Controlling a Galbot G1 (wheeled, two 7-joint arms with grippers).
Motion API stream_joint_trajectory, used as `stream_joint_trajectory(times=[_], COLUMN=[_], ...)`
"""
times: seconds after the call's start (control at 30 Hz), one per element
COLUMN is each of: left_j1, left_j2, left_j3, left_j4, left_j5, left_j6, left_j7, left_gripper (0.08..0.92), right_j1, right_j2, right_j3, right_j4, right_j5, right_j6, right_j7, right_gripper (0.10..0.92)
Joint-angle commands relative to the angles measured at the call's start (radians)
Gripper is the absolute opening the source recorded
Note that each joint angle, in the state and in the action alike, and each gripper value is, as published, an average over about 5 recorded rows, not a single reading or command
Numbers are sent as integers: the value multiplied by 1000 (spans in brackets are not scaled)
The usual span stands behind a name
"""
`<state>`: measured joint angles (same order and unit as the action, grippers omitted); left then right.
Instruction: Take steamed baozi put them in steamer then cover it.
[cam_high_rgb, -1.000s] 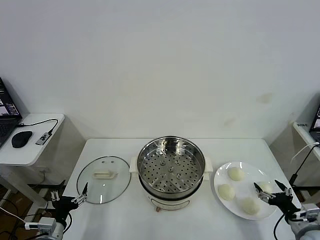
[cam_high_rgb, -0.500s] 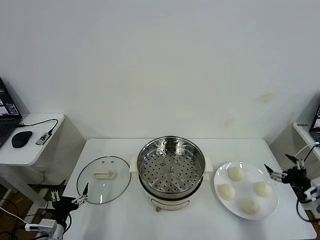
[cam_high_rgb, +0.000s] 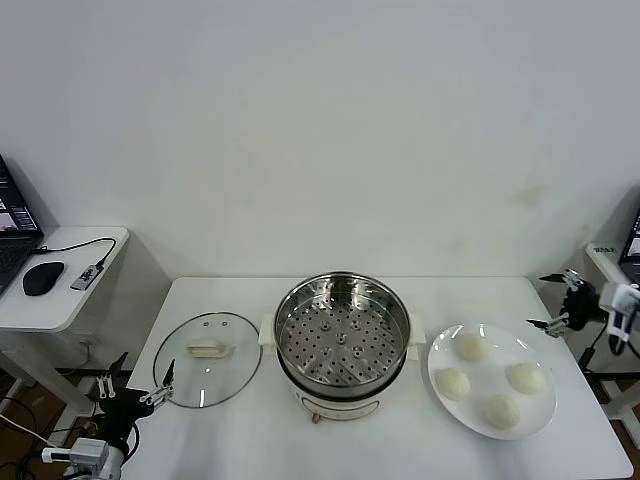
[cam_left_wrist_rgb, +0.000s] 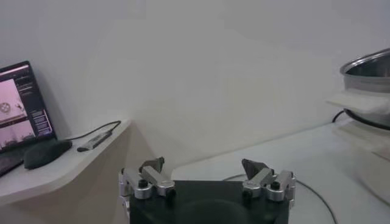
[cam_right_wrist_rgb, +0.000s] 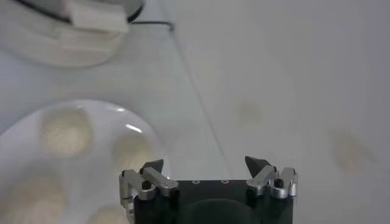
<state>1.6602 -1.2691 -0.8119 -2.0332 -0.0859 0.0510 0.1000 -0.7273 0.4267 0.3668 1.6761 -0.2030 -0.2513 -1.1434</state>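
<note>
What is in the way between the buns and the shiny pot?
Nothing visible. The four steamed baozi sit on a white plate just right of the steamer, with only bare table between them. The steamer stands uncovered; the cover lies flat on its left. The open right gripper hangs beyond the plate's far right edge.

From my head camera I look forward and down on the white table (cam_high_rgb: 250, 420), pot (cam_high_rgb: 342, 340) at centre frame. My left wrist camera sits low, facing level across the table edge, the pot's rim (cam_left_wrist_rgb: 368, 64) at far right. My right wrist camera looks down over the plate (cam_right_wrist_rgb: 24, 131). All three views share the pot; the head and right wrist views share the plate.
</note>
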Motion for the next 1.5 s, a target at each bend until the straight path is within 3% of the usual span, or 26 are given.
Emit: stream_joint_trajectory(times=[0.03, 0.3, 1.1, 1.5], left_j1=[1, 10, 29, 25], left_j2=[-9, -12, -36, -14], left_j3=[3, 4, 4, 1], left_j4=[-20, -31, -24, 5], left_j5=[8, 12, 29, 30], left_j6=[0, 3, 5, 3], left_j7=[0, 5, 12, 16], left_gripper=[823, 823, 823, 823], right_j1=[436, 421, 306, 279], right_j2=[-36, 44, 318, 397], right_j3=[-437, -483, -484, -440], right_j4=[-79, -144, -350, -461], right_j5=[-131, -271, -360, -421], right_j6=[12, 48, 59, 104], right_j7=[-174, -174, -144, -119], right_gripper=[823, 823, 823, 823])
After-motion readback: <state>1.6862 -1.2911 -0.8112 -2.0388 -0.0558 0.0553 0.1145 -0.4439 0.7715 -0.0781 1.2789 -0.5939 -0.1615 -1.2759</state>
